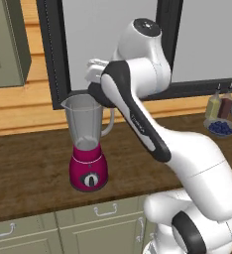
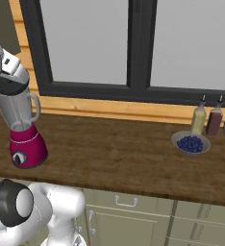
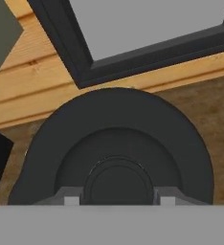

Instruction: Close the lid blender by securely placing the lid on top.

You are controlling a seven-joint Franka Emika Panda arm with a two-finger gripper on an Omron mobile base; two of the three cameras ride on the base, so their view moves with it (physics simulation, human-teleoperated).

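The blender (image 1: 88,154) stands on the wooden counter (image 2: 124,149) below the window (image 2: 133,43). The gripper (image 3: 117,200) hangs not quite over the jar's mouth, and the black lid (image 3: 114,148) sits between its fingertips (image 3: 72,198), which press against the lid's raised centre knob. The lid appears to be at the jar's rim. Well to the right lie a bowl of blueberries (image 2: 190,143) and two bottles (image 2: 206,120).

No legible text or labels anywhere.

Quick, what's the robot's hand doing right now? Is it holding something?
Gripper: shut on the lid, the round black cap, held at the mouth of the blender jar.
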